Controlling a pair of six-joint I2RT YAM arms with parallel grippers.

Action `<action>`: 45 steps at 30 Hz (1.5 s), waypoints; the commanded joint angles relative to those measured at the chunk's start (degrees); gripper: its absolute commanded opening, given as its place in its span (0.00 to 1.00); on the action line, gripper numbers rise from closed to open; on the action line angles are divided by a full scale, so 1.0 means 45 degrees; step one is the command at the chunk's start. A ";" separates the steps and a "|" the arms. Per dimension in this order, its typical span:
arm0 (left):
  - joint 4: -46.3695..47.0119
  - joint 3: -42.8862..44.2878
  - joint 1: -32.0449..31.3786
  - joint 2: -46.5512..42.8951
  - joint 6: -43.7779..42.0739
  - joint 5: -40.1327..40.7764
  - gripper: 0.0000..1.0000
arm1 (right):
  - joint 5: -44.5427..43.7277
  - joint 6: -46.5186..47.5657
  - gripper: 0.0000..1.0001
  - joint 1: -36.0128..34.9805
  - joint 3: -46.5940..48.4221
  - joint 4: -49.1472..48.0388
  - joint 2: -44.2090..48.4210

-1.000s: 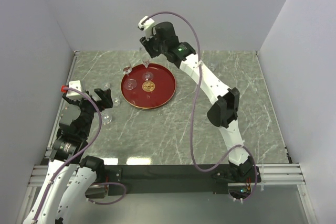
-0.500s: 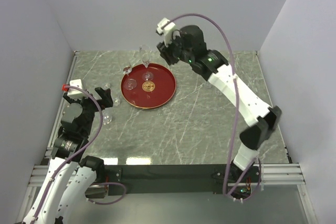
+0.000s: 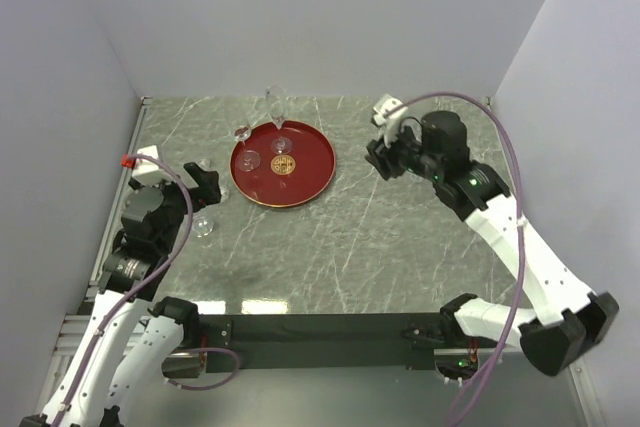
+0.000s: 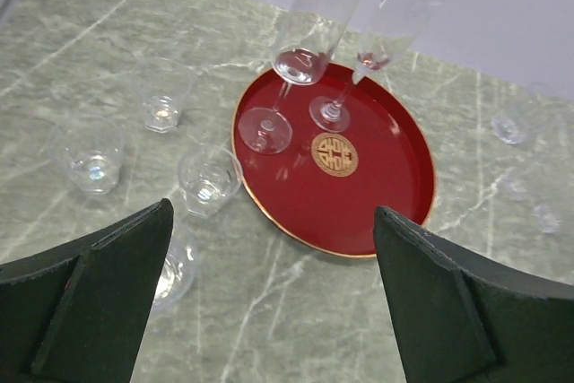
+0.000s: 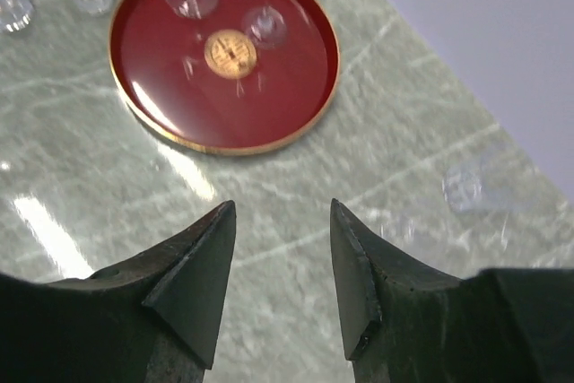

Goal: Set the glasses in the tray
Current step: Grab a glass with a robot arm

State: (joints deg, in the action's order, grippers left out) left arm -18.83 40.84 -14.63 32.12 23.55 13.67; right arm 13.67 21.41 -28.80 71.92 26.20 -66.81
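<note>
A grey-green marbled desk [image 3: 400, 257] sat between plain white walls. Left of its centre lay the round dark-red tray [image 3: 308, 183], a gold emblem at its middle. Two glasses stood upright inside it, toward its far-left part: a stemmed glass [image 4: 309, 38] and, just beside it, a tall narrow flute [image 4: 390, 20]. The rest were on the desk outside the tray. On its left side stood three short tumblers: the nearest tumbler [image 4: 208, 181] just beside the rim, a second tumbler [image 4: 164, 100] and a third tumbler [image 4: 90, 154] farther out, with another glass half hidden behind the left jaws. At least one more small glass [image 5: 471, 186] stood apart on the right side of the tray. All looked light, rigid, smooth and breakable, so likely to slip under a loose hold and to chip if knocked together. A tumbler would best be taken across its walls below the lip with a gentle squeeze, and the stemmed ones, being top-heavy, by the bowl or upper stem. The left arm [image 3: 150, 227] hovered near the tumblers, the left jaws spread wide with nothing between them. The right arm [image 3: 480, 197] hung over bare desk, well apart from the tray on its right, and the right jaws stood parted and empty.
</note>
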 commanded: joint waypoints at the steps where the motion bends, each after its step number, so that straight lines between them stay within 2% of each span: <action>1: -0.0755 0.0963 0.0068 -0.0184 0.0996 -0.0499 0.99 | 0.1081 -0.0069 0.54 0.0694 -0.1233 -0.0469 0.1054; 9: -0.2357 0.1276 0.0068 -0.0321 0.3280 -0.0948 0.99 | 0.2663 -0.1103 0.55 0.2120 -0.3403 -0.1113 0.2618; 17: -0.3256 0.0789 0.0068 -0.0322 0.4959 -0.1338 0.99 | 0.6273 -0.2353 0.55 0.4833 -0.4846 -0.2031 0.3730; 20: -0.3666 0.0691 0.0068 -0.0088 0.5448 -0.1281 0.99 | 0.7037 -0.2414 0.54 0.5284 -0.5297 -0.2188 0.3908; 36: -0.5483 0.0632 0.0068 0.0030 0.6973 0.0223 0.99 | 0.7704 -0.2355 0.54 0.5735 -0.5748 -0.2423 0.3928; 45: -0.6536 0.0768 0.0068 0.0440 0.8554 0.2019 0.98 | 0.7607 -0.2355 0.54 0.5755 -0.5767 -0.2423 0.3791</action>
State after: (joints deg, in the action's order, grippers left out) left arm -45.98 43.92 -14.63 33.45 58.15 18.09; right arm 47.09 11.31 -3.33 46.35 17.52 -50.00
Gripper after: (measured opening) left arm 0.989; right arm 0.544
